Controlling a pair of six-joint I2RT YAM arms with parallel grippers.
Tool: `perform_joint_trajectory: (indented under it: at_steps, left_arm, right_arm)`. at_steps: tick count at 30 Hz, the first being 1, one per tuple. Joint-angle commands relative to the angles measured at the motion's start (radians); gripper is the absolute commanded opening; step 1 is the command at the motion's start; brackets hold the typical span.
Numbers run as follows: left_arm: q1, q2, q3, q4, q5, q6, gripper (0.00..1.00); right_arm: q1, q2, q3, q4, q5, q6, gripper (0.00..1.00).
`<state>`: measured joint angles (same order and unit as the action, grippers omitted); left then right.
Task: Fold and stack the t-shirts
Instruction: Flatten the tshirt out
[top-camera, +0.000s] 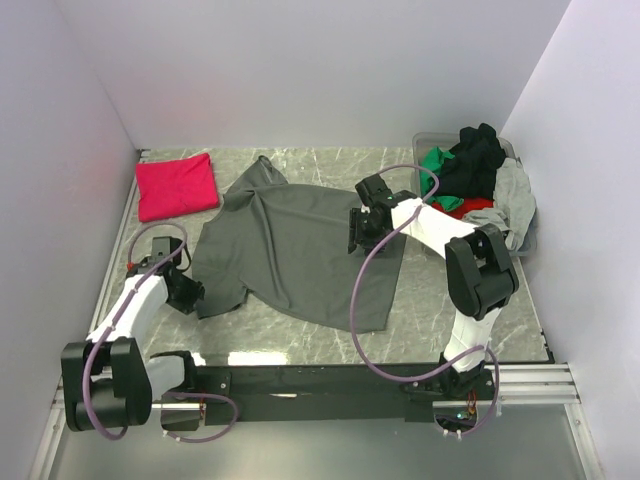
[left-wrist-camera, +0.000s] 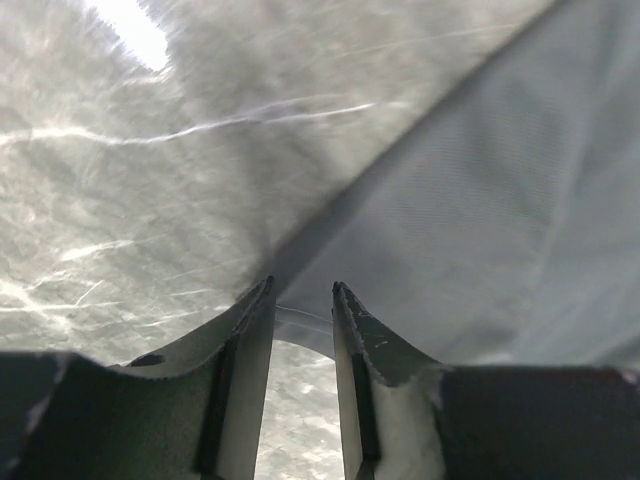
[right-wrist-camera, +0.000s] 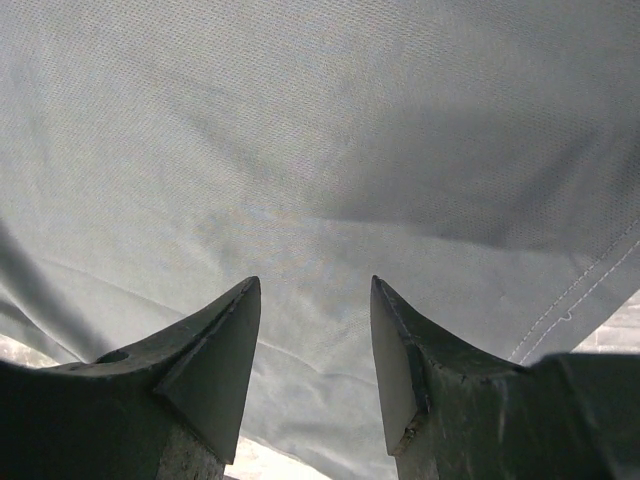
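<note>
Charcoal-grey shirt (top-camera: 290, 250) lies spread but rumpled mid-table, collar toward the left side, hem toward the near right. A sleeve pokes out at the near-left corner. This is the one being worked. A magenta shirt (top-camera: 177, 186) sits folded at the far left, so we judge one is done & this is no. 2. More shirts (top-camera: 475, 165) are heaped in the clear tub (top-camera: 428, 140) at the far right, waiting.

Left gripper (top-camera: 190, 297) is down at that near-left sleeve. In the wrist view its jaws stand narrow w/ a gap showing, and the cloth edge crosses right between the tips (left-wrist-camera: 301, 288). As far as we see, it isn't clamped. Marble table (left-wrist-camera: 120, 180) shows bare to the left of the edge.

Right gripper (top-camera: 358, 232) sits over the shirt's right side. Its jaws are wide (right-wrist-camera: 315, 282) w/ nothing between them, only grey cloth (right-wrist-camera: 320, 130) filling the view under the tips.

Step in hand, as we read it, is taking hold of the shirt's two sides before the first fold.

Next move calls for:
- L jaws to pinch the sleeve edge w/o scraping the marble
- R jaws to drop & bite cloth near the right edge
- both to lift together, so the fold lands even and not skewed
</note>
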<state>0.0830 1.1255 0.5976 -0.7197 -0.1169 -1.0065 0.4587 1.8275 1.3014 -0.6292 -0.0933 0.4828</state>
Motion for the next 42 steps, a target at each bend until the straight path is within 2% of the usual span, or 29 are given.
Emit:
perform_joint_trajectory:
  at_steps: [1, 15, 27, 32, 36, 38, 42]
  left_arm:
    - [0.004, 0.008, -0.024, 0.017, 0.011, -0.075, 0.36]
    - [0.003, -0.024, -0.035, -0.086, -0.067, -0.196, 0.42]
    - [0.004, 0.054, -0.059, -0.027, -0.040, -0.170, 0.40]
    - [0.003, 0.095, -0.074, 0.015, -0.020, -0.139, 0.30]
    - [0.003, 0.132, -0.081, 0.052, 0.013, -0.100, 0.10]
    - [0.003, 0.131, -0.076, 0.066, 0.025, -0.086, 0.04]
    - [0.003, 0.091, -0.045, 0.056, 0.043, -0.052, 0.00]
  right_arm:
    - [0.006, -0.063, -0.014, 0.017, 0.024, -0.001, 0.55]
    - [0.006, -0.063, -0.037, 0.008, 0.038, -0.007, 0.55]
    - [0.006, -0.060, -0.028, 0.002, 0.049, -0.013, 0.55]
    - [0.006, -0.074, -0.047, 0.003, 0.052, -0.007, 0.55]
    - [0.006, -0.108, -0.086, 0.008, 0.050, 0.003, 0.55]
    - [0.006, -0.125, -0.108, 0.006, 0.050, 0.008, 0.55]
    - [0.017, -0.192, -0.194, -0.007, 0.056, 0.023, 0.55]
